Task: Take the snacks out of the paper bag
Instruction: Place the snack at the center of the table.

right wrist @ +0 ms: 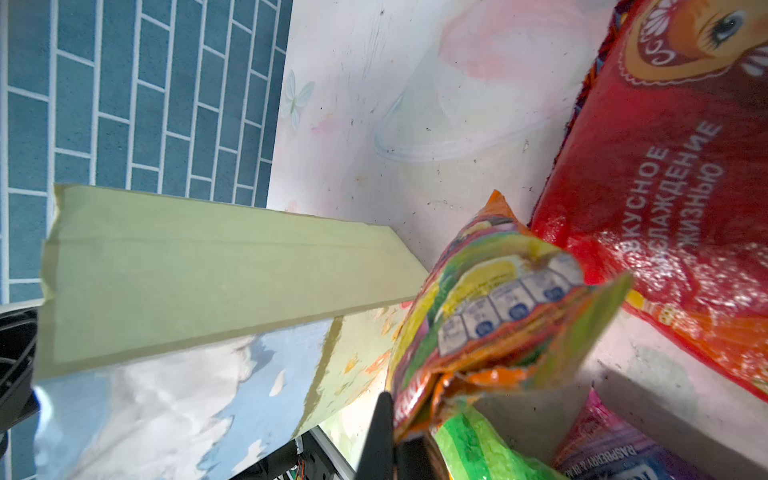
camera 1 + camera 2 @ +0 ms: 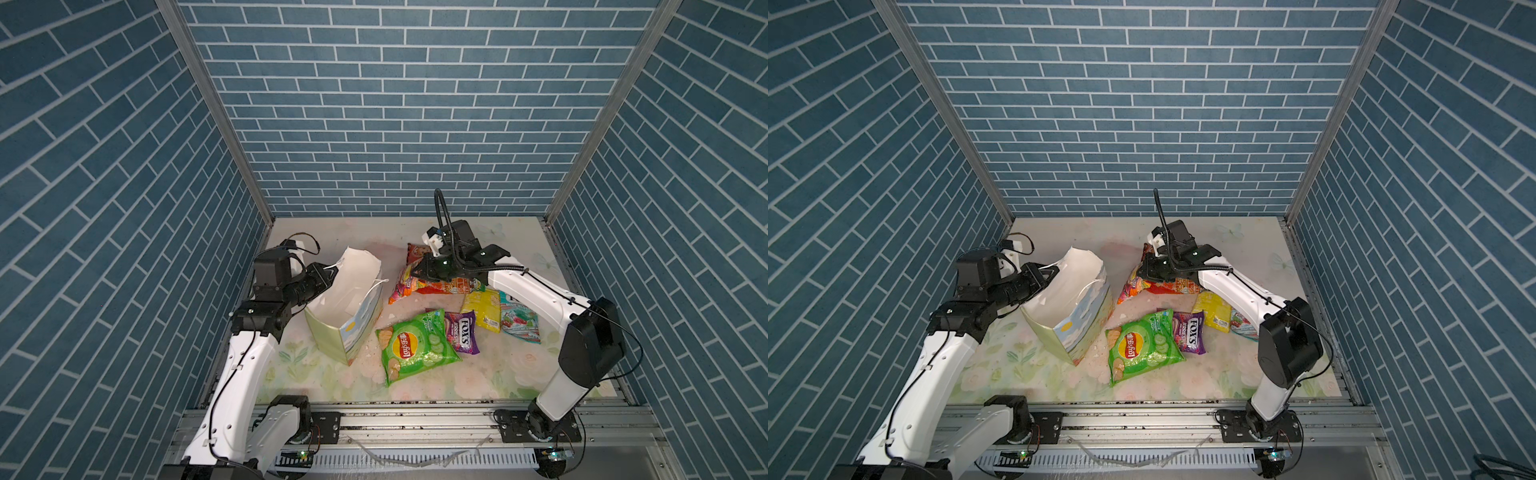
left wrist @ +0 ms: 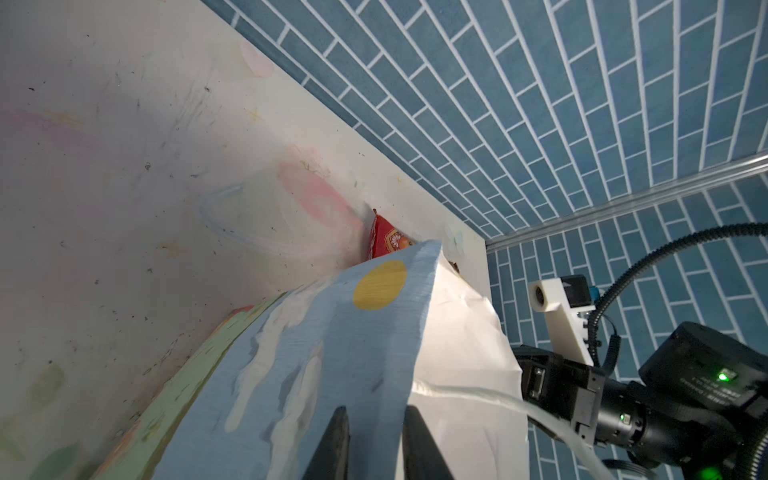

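We judge the task barely begun: the paper bag (image 2: 349, 307) stands on the worktop (image 2: 478, 382), showing no packets inside, its rim pinched by the left claw (image 2: 331, 275). The snacks (image 2: 415, 347) lie beside it. The right claw (image 1: 401, 440) clamps the orange packet (image 1: 490, 307), not yet released.

- Bag (image 2: 359, 328): pale green sides; front printed with blue sky, white clouds and a yellow sun disc; white inside; white cord handles.
- Lay's packet (image 2: 415, 347): bright green, red-and-yellow logo, cucumber-slice print.
- Fox's packet (image 2: 463, 332): purple, white lettering.
- Orange packet (image 2: 401, 291): orange with yellow, green and pink patches.
- Red packet (image 1: 665, 166): red shading to orange, white Cyrillic lettering.
- Yellow packet (image 2: 484, 309): yellow.
- Teal packet (image 2: 519, 324): teal and white, red fruit print.
- Table (image 2: 478, 382): pale, floral print in pink and green.
- Walls (image 2: 374, 104): blue brick pattern, white joints.
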### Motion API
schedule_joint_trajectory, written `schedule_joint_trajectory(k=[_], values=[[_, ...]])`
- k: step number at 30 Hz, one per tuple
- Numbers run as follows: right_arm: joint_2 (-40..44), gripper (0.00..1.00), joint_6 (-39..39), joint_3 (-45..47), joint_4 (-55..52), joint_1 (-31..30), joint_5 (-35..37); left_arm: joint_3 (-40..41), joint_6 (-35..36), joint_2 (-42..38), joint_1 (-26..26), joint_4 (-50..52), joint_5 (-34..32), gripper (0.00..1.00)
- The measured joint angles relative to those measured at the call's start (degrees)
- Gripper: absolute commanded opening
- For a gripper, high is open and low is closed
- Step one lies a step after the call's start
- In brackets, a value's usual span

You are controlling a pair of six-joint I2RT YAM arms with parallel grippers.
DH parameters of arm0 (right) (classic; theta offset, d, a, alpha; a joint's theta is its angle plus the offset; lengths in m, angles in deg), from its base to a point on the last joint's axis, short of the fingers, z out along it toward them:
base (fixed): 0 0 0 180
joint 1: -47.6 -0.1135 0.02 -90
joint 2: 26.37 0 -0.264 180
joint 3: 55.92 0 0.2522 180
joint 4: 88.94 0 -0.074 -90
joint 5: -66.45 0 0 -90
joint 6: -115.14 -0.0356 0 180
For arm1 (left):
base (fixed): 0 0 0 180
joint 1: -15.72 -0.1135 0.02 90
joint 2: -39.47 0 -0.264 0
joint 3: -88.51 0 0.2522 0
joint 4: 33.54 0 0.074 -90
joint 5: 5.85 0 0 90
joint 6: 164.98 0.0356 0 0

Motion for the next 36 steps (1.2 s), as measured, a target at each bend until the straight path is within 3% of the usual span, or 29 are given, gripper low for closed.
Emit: schedule_joint_trajectory(k=[11,32,36], values=[[-7.93,0.00,2.54,-4.17,-0.02,-0.11,-2.34,2.84,-7.82,-0.66,-0.24,-13.05,-4.13,0.26],[-15.17,0.00,5.70,-7.17,-5.68,-0.11,-2.19,7.41,-9.92,-3.85,-1.99,-16.28,-10.40,0.29],[-15.17,0.10,5.75,-7.30,-6.45,-0.11,-1.64,6.78,-9.07,-3.85,-2.08,-14.51,-10.67,0.36]])
